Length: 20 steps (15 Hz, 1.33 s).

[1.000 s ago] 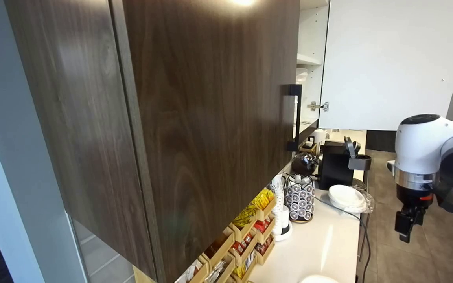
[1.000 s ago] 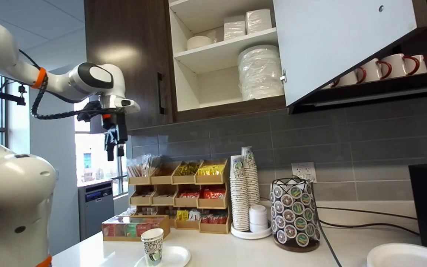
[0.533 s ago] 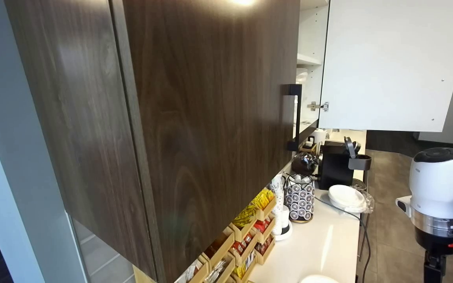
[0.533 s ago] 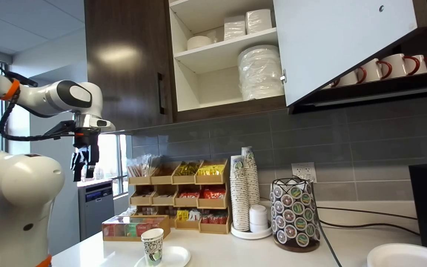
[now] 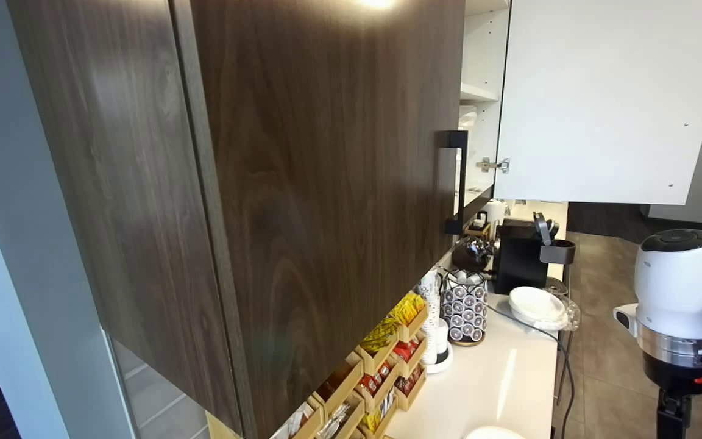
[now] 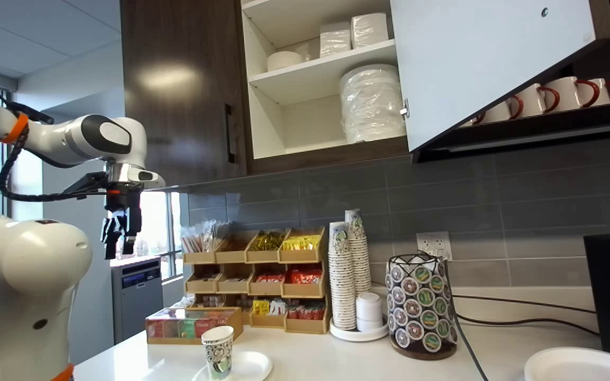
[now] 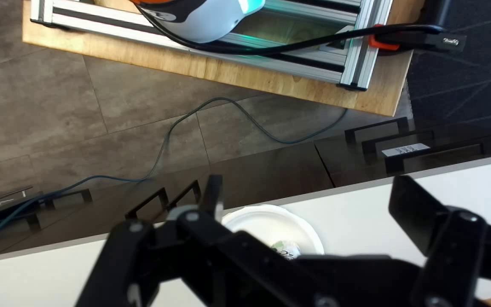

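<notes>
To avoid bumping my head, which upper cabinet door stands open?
The right door in both exterior views, showing its white inside; the dark wooden door left of it is shut.

Exterior views: along close cabinet door [image 5: 333, 183]; at tiled wall [image 6: 442, 203]. Both share pod rack [image 6: 422, 309], lower right. Wrist view: downward.

The gripper [image 7: 309, 200] blocks much of a patterned paper cup [image 7: 287, 248] and part of a white plate [image 7: 267, 219] in the wrist view, where print on a label [image 7: 405, 149] is too small to read. In an exterior view, the bottom edge crops the gripper's lower end [image 5: 673, 424]. An open cabinet door [image 6: 495, 53] partly hides white mugs [image 6: 498, 112] in an exterior view.
</notes>
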Available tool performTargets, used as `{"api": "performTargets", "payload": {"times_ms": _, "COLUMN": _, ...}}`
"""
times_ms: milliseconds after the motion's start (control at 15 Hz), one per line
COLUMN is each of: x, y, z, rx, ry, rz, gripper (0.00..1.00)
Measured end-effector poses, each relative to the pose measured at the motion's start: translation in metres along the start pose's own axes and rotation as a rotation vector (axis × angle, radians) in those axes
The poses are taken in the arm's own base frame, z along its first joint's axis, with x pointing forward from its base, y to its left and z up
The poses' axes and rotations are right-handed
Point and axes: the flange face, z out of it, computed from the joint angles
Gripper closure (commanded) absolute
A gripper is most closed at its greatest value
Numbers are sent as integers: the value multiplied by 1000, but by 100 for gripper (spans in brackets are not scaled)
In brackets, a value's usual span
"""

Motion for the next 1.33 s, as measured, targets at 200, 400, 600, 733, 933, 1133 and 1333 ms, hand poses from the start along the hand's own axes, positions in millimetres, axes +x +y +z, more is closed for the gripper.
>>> {"api": "performTargets", "payload": {"times_ms": 200, "x": 0, "y": 0, "z": 0, "rx": 0, "ry": 0, "rz": 0, "gripper": 0}}
{"api": "performTargets", "payload": {"times_ms": 400, "x": 0, "y": 0, "z": 0, "rx": 0, "ry": 1, "rz": 0, "gripper": 0}}
{"api": "performTargets", "payload": {"times_ms": 600, "x": 20, "y": 0, "z": -2, "rx": 22, "ry": 93, "rz": -23, "gripper": 0}}
{"api": "performTargets", "payload": {"times_ms": 733, "x": 52, "y": 2, "z": -1, "rx": 28, "ry": 195, "rz": -46, "gripper": 0}}
{"api": "performTargets", "payload": {"times_ms": 933, "x": 107, "y": 13, "z": 16, "rx": 13, "ry": 288, "rz": -64, "gripper": 0}}
{"api": "performTargets", "payload": {"times_ms": 1133, "x": 151, "y": 31, "z": 49, "rx": 11, "ry": 289, "rz": -75, "gripper": 0}}
{"api": "performTargets", "payload": {"times_ms": 1333, "x": 178, "y": 36, "z": 81, "rx": 33, "ry": 249, "rz": -97, "gripper": 0}}
